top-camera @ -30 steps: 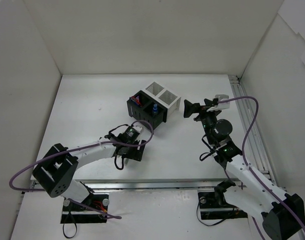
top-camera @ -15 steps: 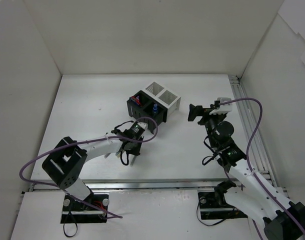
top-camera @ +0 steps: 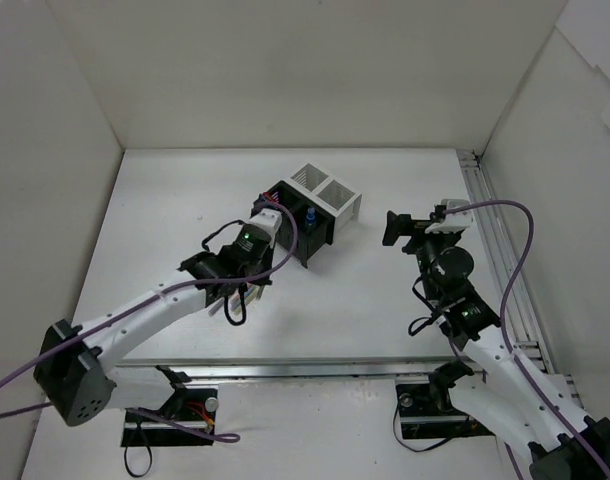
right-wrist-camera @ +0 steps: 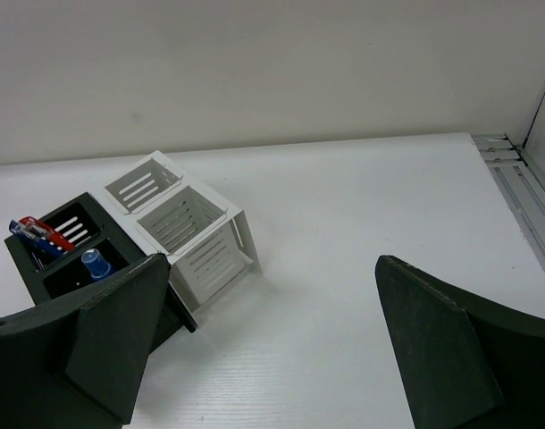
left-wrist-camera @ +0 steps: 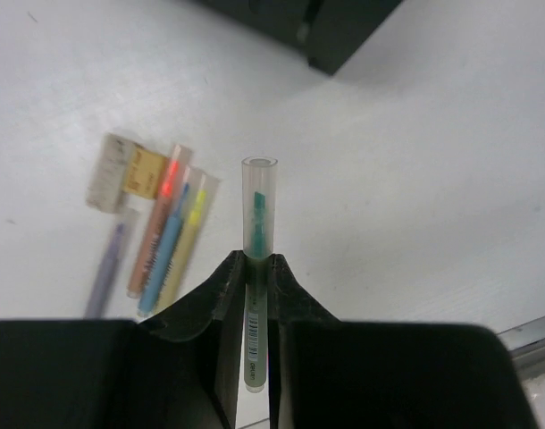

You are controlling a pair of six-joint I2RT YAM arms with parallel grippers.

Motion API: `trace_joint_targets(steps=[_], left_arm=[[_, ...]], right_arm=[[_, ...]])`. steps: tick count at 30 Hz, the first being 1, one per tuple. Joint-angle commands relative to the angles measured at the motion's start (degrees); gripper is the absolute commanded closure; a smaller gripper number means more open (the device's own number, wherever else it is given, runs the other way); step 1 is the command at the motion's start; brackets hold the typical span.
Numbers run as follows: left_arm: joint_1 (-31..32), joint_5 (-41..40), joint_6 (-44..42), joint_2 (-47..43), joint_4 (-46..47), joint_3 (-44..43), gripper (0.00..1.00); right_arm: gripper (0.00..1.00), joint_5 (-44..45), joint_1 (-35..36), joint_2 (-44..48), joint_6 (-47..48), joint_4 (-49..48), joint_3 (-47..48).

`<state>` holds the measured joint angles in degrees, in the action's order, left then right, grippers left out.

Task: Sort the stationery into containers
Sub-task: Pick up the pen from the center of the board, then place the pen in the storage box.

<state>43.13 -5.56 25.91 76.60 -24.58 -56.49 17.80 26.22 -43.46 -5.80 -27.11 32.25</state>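
Note:
My left gripper (left-wrist-camera: 257, 259) is shut on a slim marker (left-wrist-camera: 258, 201) with a clear cap and a green tip, held above the table. Below it on the table lie a beige eraser (left-wrist-camera: 121, 168), a red marker (left-wrist-camera: 163, 210), a blue marker (left-wrist-camera: 170, 241), a yellow marker (left-wrist-camera: 190, 232) and a purple pen (left-wrist-camera: 107, 268). The containers (top-camera: 307, 205) stand mid-table, two white bins (right-wrist-camera: 179, 219) and two black bins (right-wrist-camera: 71, 237). One black bin holds a blue-capped bottle (right-wrist-camera: 96, 263), the other red-and-blue pens (right-wrist-camera: 40, 234). My right gripper (right-wrist-camera: 272, 264) is open and holds nothing, right of the bins.
A corner of the black bins (left-wrist-camera: 344, 27) shows beyond the held marker. White walls enclose the table on three sides. A metal rail (top-camera: 495, 250) runs along the right edge.
The left gripper has shut on the green-tipped marker and risen off the table, drifting forward toward the black bins. The right arm has shifted slightly to the right.

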Motion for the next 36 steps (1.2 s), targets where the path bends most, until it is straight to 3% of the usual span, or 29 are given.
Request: trace_joint_targets(steps=[1,7,11,15,19,24,29,36], left_arm=[[0.3,-9.0,-4.5,-8.1,4.3,-5.6,1.0],[-5.9,-7.4,-17.8,-5.5,20.1,-13.4,1.0],[-10.3,3.0,-22.0,4.0,29.7,-21.1,1.0],[-12.4,6.9,-25.2,14.5,37.9,-29.1,1.0],[-13.5,9.7,-24.4,24.4,40.0,-40.8,1.0],[-15.3,14.4,-21.2,35.7,49.2,-47.0,1.0],[-15.8,15.1,-20.7,46.3,46.9,-58.4,1.0],[-15.8,15.8,-17.3,50.3,50.3,-57.0,1.0]], right_arm=[[0.02,2.4,-0.6,1.4,1.1,-3.3,1.6],[0.02,4.3,-1.4,1.7,2.2,-3.3,1.4],[0.02,5.5,-2.8,0.8,2.7,-3.5,1.7],[0.02,7.2,-4.2,0.0,2.8,-3.5,1.8],[0.02,7.6,-6.0,-1.2,2.6,-3.4,1.6],[0.02,6.0,-7.1,0.3,2.0,-0.5,1.9],[0.02,7.0,-8.2,0.8,2.7,0.6,1.6],[0.02,6.4,-9.6,-1.4,3.0,0.9,2.5]])
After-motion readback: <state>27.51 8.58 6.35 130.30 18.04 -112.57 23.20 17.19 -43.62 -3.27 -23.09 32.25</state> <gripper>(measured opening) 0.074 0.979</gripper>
